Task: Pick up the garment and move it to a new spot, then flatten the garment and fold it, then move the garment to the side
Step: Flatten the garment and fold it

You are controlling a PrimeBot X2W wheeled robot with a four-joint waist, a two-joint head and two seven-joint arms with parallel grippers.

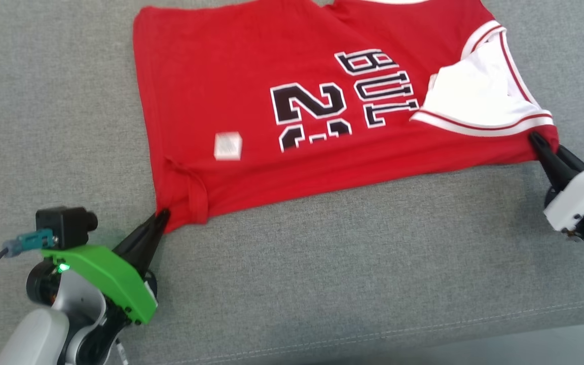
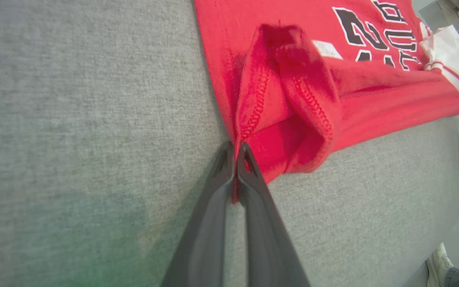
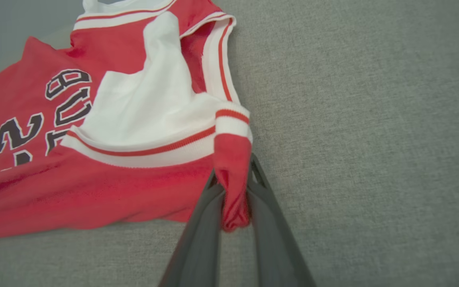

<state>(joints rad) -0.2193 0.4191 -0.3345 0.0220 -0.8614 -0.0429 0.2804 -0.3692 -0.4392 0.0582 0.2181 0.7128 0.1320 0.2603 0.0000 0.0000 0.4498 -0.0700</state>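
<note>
- Got the red basketball jersey [image 1: 271, 126] spread on the grey fabric surface [image 1: 322, 284], number up, one armhole flopped open.
- Pinching its hem corner in left gripper [image 1: 162, 216] jaws, a red fold by the armhole in right gripper [image 1: 536, 137] jaws.
- Could lose that thin hem pinch if tugged unevenly.

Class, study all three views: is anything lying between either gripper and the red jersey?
Nothing visible. The left gripper is shut on the jersey at a hem corner, and the right gripper is shut on a red fold by its white-trimmed armhole.
</note>
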